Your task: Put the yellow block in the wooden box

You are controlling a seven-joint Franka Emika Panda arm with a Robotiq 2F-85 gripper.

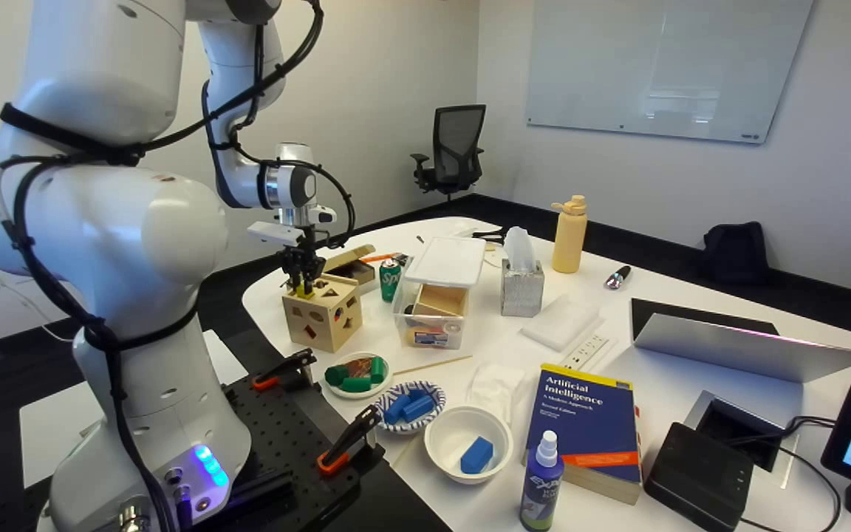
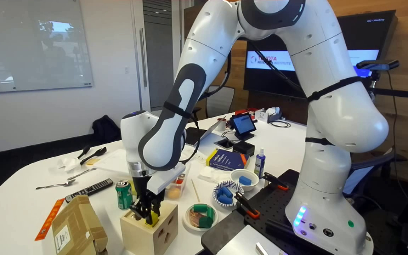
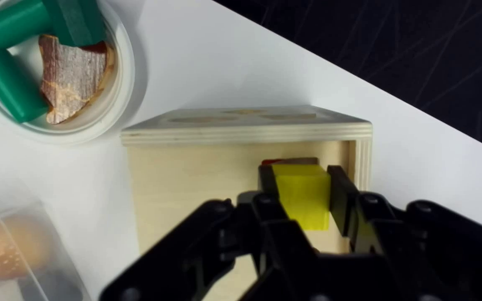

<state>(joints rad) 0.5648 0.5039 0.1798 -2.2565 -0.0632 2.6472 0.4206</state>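
ok so in the wrist view the yellow block [image 3: 303,196] is being pinched by the gripper [image 3: 300,179], with its two black fingers [image 3: 342,200] being pressed against opposite sides of it. The block is being held over the top of the wooden box [image 3: 195,179], off toward a corner, and whether the wood is being touched by it honestly can't be told. A bit of something red and dark [image 3: 297,161] is being shown just past the block, but it's being covered too much to be named. Three green pieces [image 3: 13,88] and a brown streaky chunk [image 3: 71,79] are being held in a white dish [image 3: 124,71] near the box. In an exterior view, dark cut-outs [image 1: 316,315] are being shown in the sides of the box, and a green can [image 1: 390,282] plus a clear tub [image 1: 400,332] with a white lid [image 1: 448,260] are being seen near it. A lone blue piece [image 1: 476,456] is being held in a white bowl [image 1: 446,436] there, just beside a patterned bowl [image 1: 436,399] where more blue pieces [image 1: 418,408] are being held. In an exterior view, a black remote [image 2: 89,190], an orange strip [image 2: 50,219] and a brown cardboard box [image 2: 79,226] are being shown on the white table [image 2: 12,205], with the same pinch being seen from here: the block is being gripped right at the top of the wooden box, and part of its yellow side is being hidden by a dark finger
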